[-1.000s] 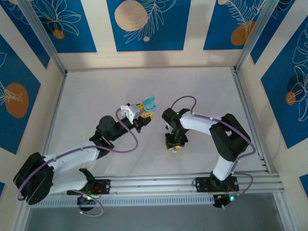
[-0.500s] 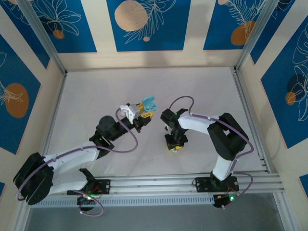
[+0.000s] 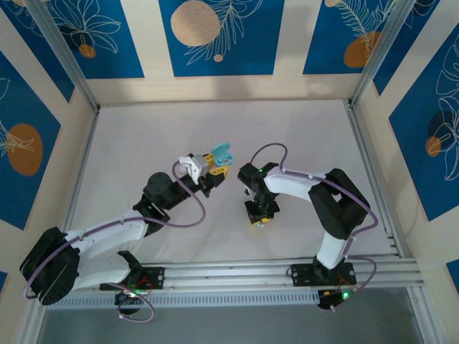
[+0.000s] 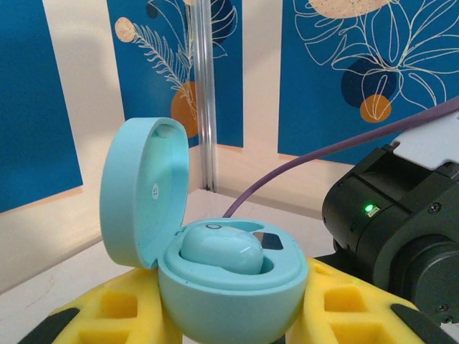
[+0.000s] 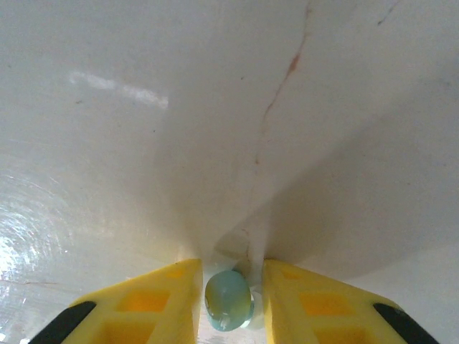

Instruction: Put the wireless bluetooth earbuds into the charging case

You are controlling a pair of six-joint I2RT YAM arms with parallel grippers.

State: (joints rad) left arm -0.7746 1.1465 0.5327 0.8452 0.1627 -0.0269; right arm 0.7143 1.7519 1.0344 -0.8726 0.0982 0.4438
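Observation:
My left gripper [image 3: 215,166] is shut on the teal charging case [image 4: 229,294] and holds it upright above the table. The case's lid [image 4: 143,190] stands open to the left. One teal earbud [image 4: 219,249] sits in a socket of the case; the socket beside it shows a dark contact. My right gripper [image 3: 259,217] points straight down at the white table [image 5: 215,107], a short way right of the case. Its yellow fingers [image 5: 161,297] are part open around a second teal earbud [image 5: 229,301], just above the tabletop.
White tabletop [image 3: 143,136] spreads all round both arms. Blue-and-cream patterned walls [image 3: 215,36] with metal corner posts enclose the table. The right arm's black wrist [image 4: 401,229] hangs close beside the case.
My right gripper has narrowed around the teal earbud. The left arm and the case have not moved.

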